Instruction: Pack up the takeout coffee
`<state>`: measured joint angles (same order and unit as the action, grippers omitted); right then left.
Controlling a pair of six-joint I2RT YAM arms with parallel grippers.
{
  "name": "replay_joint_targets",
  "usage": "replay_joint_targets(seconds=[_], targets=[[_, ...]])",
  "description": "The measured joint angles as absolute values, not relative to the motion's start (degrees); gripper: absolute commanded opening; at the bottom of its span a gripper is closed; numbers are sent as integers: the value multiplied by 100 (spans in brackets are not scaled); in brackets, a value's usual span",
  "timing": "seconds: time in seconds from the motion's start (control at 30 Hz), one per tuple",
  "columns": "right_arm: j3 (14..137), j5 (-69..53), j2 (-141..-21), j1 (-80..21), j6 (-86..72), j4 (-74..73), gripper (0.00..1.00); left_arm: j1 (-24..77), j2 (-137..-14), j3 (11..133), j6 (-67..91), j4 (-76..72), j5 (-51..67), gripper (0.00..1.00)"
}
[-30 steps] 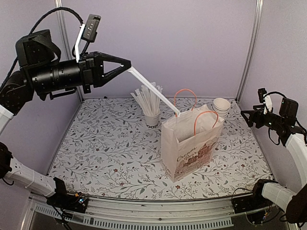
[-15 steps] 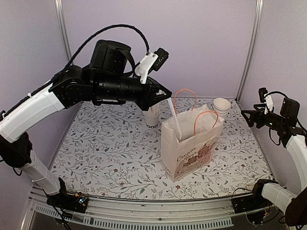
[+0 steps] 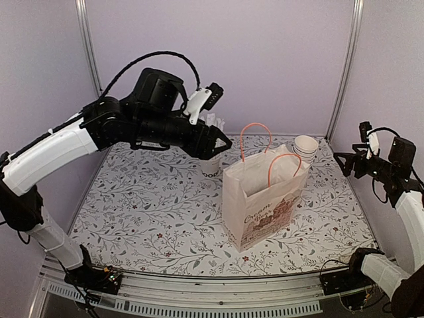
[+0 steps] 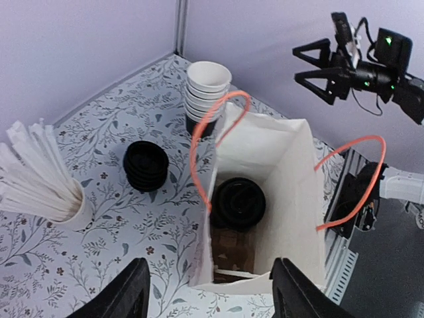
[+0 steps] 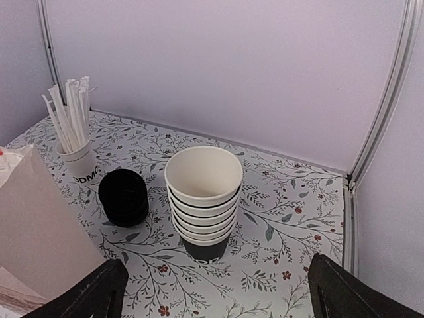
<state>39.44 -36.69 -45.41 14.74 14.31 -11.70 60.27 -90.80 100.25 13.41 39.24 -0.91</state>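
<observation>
Over on the right half of the bench (image 3: 152,212), roughly midway between its near and far edges, the paper bag (image 3: 262,205) stands with its mouth wide open. Its orange handles (image 4: 193,149) arch up and apart, which I'd guess is deliberate so stuff can go straight down.

The takeout coffee (image 4: 238,209) is inside the bag, sitting on the bag's floor. From the left wrist camera you mostly see its round lid (image 4: 236,197) facing straight up, so the cup's long axis runs vertical, base down and lid up. That makes sense for a drink you don't want tipping. It looks closer to the far wall of the bag than the near one.

The left gripper (image 4: 211,278) hangs high above the bag's far-left side and looks down into it. Its fingers are spread wide with nothing between them. The right gripper (image 5: 217,271) is off by the right edge, also spread and empty (parked out of the way, I reckon).

Along the far edge are the extras:
- The stack of lidless cups (image 5: 204,199) is near the far right corner.
- The pile of spare lids (image 5: 124,197) is just beside it.
- The cup of straws (image 5: 74,142) is further along toward the middle.

The coffee part looks basically done to me.
</observation>
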Motion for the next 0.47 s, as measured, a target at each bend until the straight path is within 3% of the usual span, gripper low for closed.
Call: replay_joint_targets(seconds=[0.13, 0.27, 0.47], targets=[[3940, -3745, -4451, 1474, 1365, -1155, 99, 5135, -8068, 8879, 1352, 3522, -141, 72], [4060, -3599, -4456, 1474, 1068, -1203, 99, 4261, -7017, 7769, 1199, 3247, -585, 87], [4845, -2799, -4423, 1474, 539, -1393, 99, 3081, -6069, 6493, 801, 2834, -969, 89]])
